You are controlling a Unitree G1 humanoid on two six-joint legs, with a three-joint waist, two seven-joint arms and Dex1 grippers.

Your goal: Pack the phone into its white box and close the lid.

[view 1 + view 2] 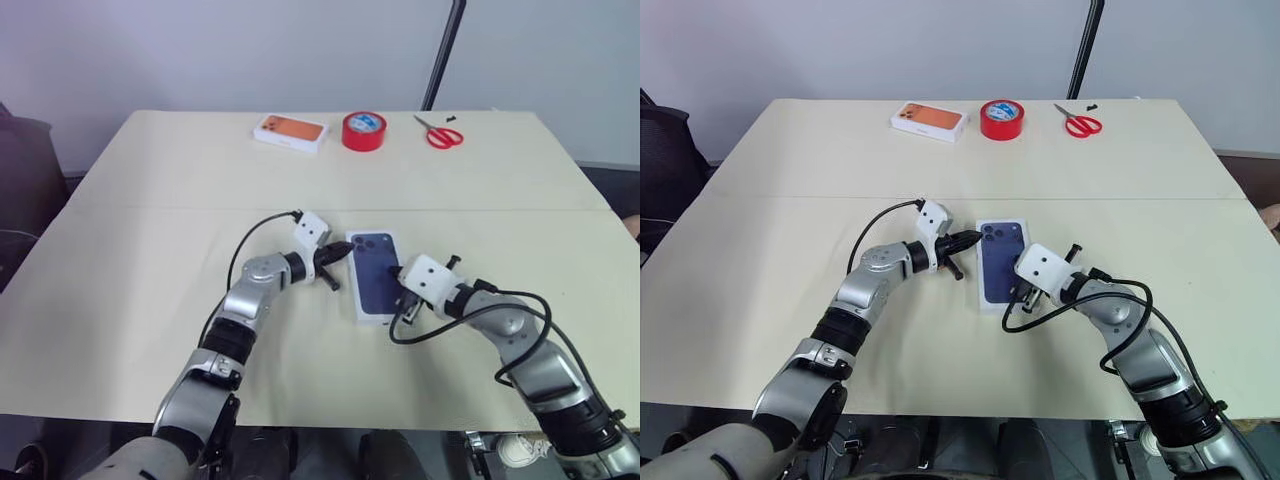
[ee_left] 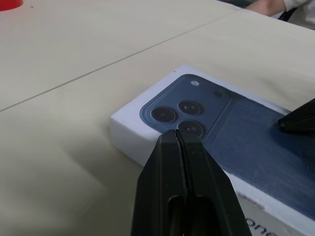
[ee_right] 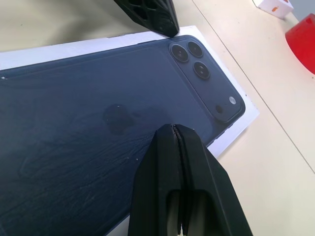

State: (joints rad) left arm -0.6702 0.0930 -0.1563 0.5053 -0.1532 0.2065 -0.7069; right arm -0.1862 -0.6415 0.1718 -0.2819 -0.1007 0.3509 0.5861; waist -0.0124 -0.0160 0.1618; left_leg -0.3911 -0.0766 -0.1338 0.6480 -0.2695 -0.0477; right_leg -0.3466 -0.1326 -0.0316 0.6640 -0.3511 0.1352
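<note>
The lid (image 1: 375,275), white with a dark-blue phone picture on top, lies flat near the middle of the table, picture up. The phone and the white box are hidden; a white side wall (image 2: 147,140) shows beneath the picture. My left gripper (image 1: 345,252) is shut, its tip at the lid's far-left corner by the printed camera cluster (image 2: 179,114). My right gripper (image 1: 1023,292) is shut too, its tip over the lid's near-right part (image 3: 98,123). Neither holds anything. The left fingers (image 3: 152,14) also show in the right wrist view.
At the table's far edge lie a white box with an orange phone picture (image 1: 291,132), a red tape roll (image 1: 364,131) and red-handled scissors (image 1: 438,133). A black pole (image 1: 443,50) rises behind them. A person's hand (image 2: 268,6) is off the table's right side.
</note>
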